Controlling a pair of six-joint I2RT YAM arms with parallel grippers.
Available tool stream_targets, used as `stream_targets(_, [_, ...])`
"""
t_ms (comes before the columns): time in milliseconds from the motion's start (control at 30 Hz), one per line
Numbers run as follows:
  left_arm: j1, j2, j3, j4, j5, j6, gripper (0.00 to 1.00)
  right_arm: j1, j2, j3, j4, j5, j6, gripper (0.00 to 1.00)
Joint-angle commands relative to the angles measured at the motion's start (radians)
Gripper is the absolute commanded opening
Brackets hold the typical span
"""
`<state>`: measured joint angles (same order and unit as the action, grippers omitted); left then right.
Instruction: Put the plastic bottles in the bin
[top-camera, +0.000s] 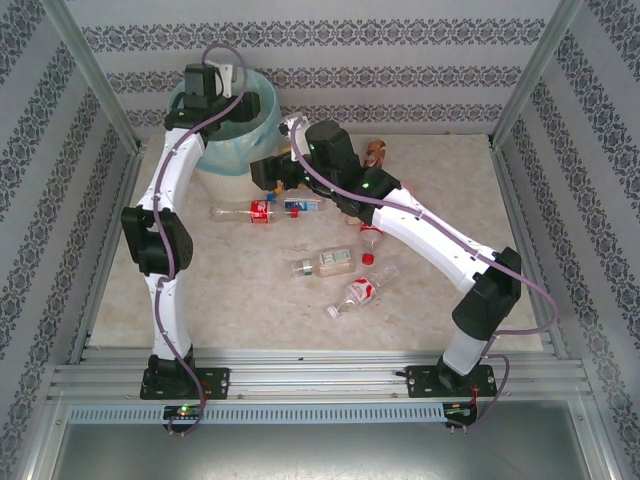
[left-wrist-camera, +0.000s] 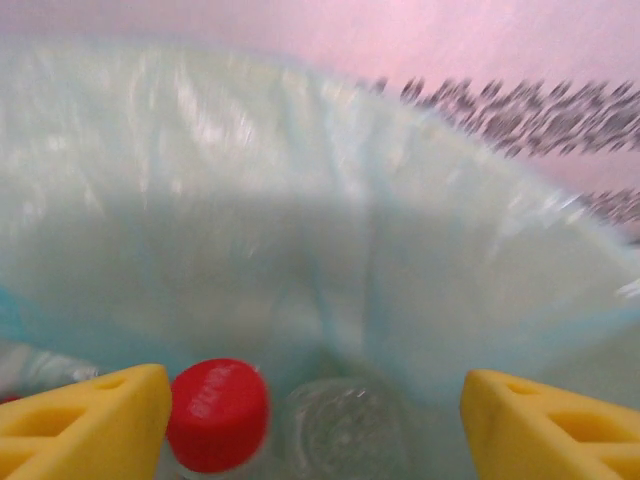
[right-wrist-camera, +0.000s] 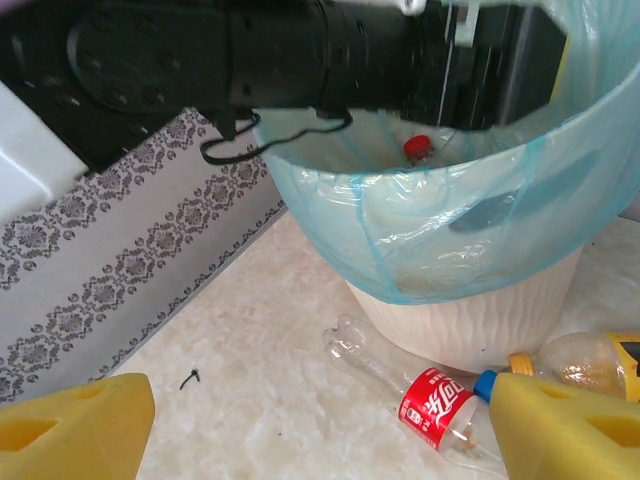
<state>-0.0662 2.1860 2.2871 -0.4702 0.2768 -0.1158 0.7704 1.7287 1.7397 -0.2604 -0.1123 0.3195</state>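
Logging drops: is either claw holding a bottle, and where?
Neither. Left claw stands open over the bin, a red-capped bottle loose below it; right claw open, empty.

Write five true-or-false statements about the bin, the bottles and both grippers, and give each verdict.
1. The left gripper hangs over the bin with its jaws apart. True.
2. The right gripper is shut on a bottle. False: its fingers stand wide apart, holding nothing.
3. The bin's liner is black. False: it is pale teal.
4. A red-capped bottle lies inside the bin. True.
5. Every bottle is already in the bin. False: several lie on the table, among them a red-labelled bottle beside the bin.
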Motion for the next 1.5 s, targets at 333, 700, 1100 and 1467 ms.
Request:
stream_targets(333, [-0.005, -0.179, 0.070, -0.038, 0.153, -0.159, 0.65, 0.004, -0.181, -0.110, 0.015, 0.068, -0.023, 0.87])
stream_targets(700, [-0.007, -0.356, -0.166, -0.063, 0.176, -0.137, 0.34, -0.009, -0.306, -0.268, -0.055, 0.084, -0.115, 0.87])
stream_targets(1100, [-0.059, -0.912, -0.872, 0.224, 0.181, -0.010, 0.37, -0.051, -0.473, -0.508, -0.408, -0.112, -0.598, 0.91])
stream_targets(1467, [-0.221, -1.306, -1.413, 0.110, 0.357, 0.369, 0.73, -0.025, -0.386, -0.678, -0.370, -0.046, -0.901, 0.92])
